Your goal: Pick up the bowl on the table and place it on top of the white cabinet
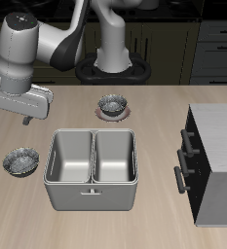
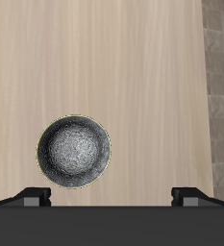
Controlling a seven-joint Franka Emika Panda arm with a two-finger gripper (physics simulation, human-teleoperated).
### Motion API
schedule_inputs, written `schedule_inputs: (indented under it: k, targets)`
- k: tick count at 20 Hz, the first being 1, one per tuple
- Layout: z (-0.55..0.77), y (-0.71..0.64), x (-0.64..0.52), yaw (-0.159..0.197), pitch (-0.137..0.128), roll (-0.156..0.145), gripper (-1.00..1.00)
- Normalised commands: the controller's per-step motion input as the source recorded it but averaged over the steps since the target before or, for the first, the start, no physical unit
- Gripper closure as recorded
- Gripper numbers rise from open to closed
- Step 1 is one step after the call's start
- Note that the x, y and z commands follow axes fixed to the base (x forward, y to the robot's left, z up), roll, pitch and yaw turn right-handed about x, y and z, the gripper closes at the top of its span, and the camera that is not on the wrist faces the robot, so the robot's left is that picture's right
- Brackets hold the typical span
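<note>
The gripper (image 1: pixel 24 119) hangs above the table (image 1: pixel 164 107), jaws spread wide and empty; in the wrist view only its fingertips (image 2: pixel 33 195) show. The bowl (image 1: pixel 20 160) sits at its 8 o'clock, beside the basin (image 1: pixel 93 170). The cabinet (image 1: pixel 214 146) is cut off at the frame edge.
</note>
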Motion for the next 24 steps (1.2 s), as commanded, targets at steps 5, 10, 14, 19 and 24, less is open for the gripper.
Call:
schedule_inputs:
  k: [5,10,14,19,24]
  targets:
    - [-0.29,0.06,0.05,0.0,0.028,0.0,-1.0]
    - [-0.25,-0.05,0.0,-0.001,0.015,-0.005,-1.0]
    - [-0.15,-0.06,-0.03,-0.014,0.015,-0.013,-1.0]
    - [-0.17,-0.22,-0.03,-0.013,0.014,-0.037,-1.0]
    - [-0.19,-0.24,-0.01,-0.002,0.014,-0.037,-1.0]
